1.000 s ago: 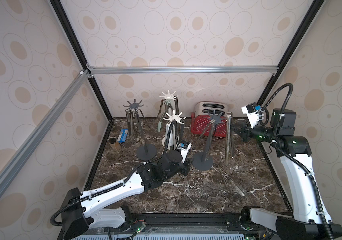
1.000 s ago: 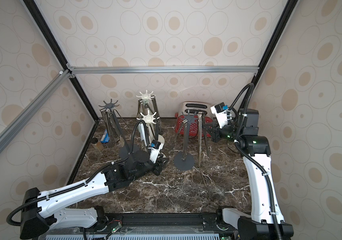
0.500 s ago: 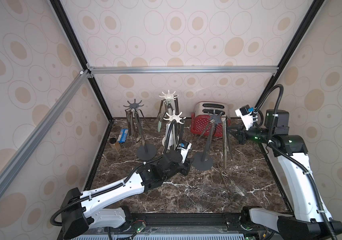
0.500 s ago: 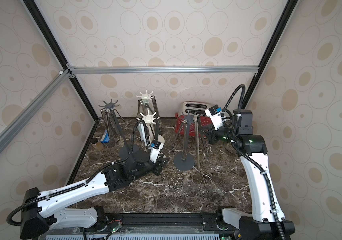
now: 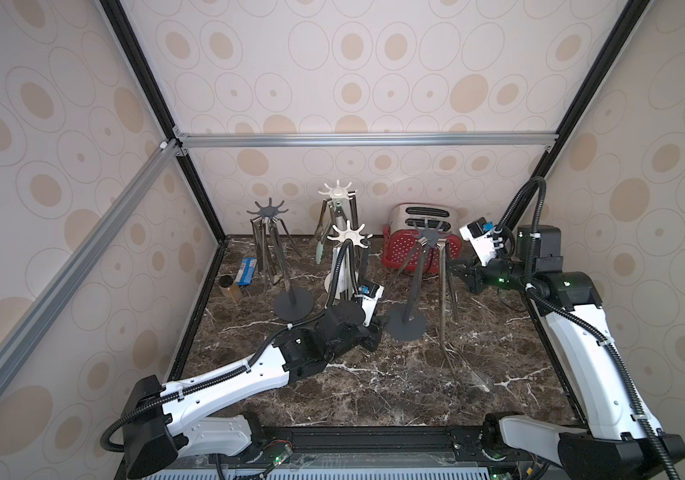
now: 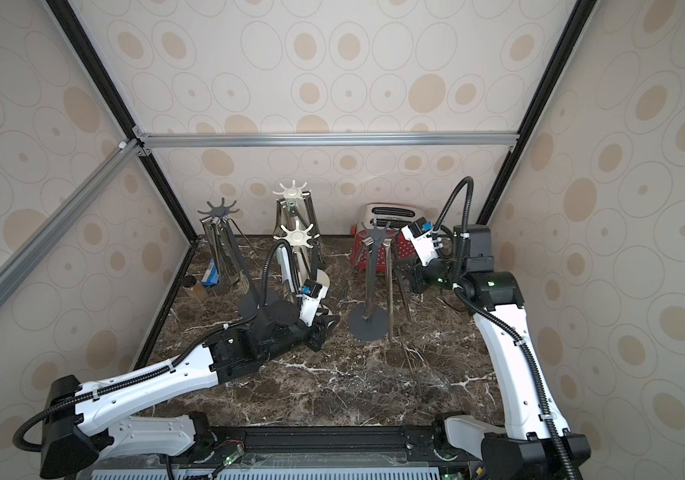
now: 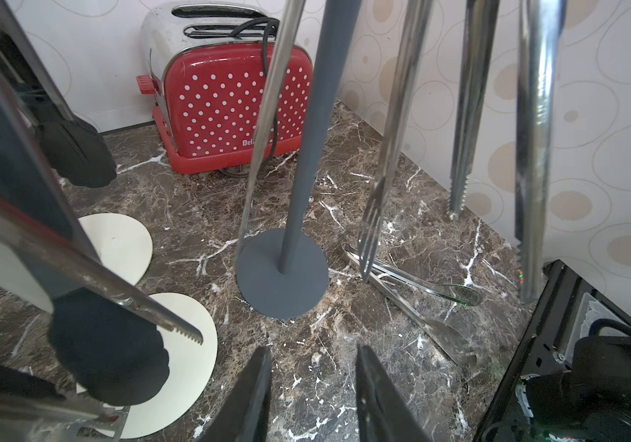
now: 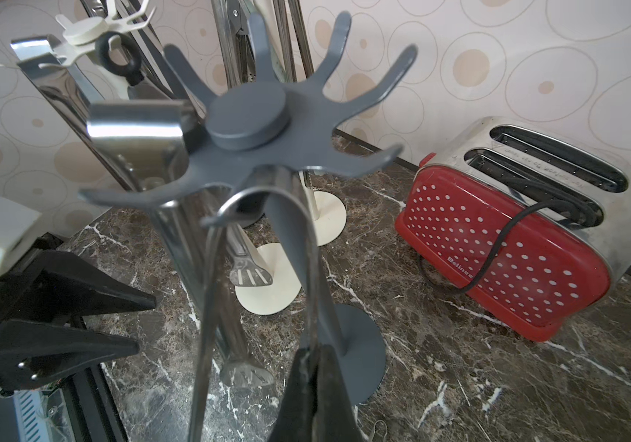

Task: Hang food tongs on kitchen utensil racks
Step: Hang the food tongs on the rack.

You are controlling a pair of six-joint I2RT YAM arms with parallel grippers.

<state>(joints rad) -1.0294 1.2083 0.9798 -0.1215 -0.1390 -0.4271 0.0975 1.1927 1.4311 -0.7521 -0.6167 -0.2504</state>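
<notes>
My right gripper (image 5: 463,276) (image 8: 312,350) is shut on one arm of long steel food tongs (image 5: 442,282) (image 8: 206,291), held upright. Their bend lies close against the near hooks of the right dark grey utensil rack's crown (image 5: 426,239) (image 8: 249,114); I cannot tell whether it rests on a hook. Other tongs (image 8: 134,126) hang from that crown. Well above the table, my left gripper (image 5: 376,332) (image 7: 314,367) is open and holds nothing, beside this rack. More steel tongs (image 5: 463,365) (image 7: 413,283) lie on the marble.
A second dark grey rack (image 5: 268,212) and two cream racks (image 5: 336,193) (image 5: 349,237) stand at the back, all hung with tongs. The red-and-steel toaster (image 5: 399,253) sits behind the right rack. A blue packet (image 5: 246,271) and a small jar (image 5: 230,289) lie at the left wall.
My right gripper has carried its tongs leftward, up to the right dark grey rack's crown. The left arm has stayed put.
</notes>
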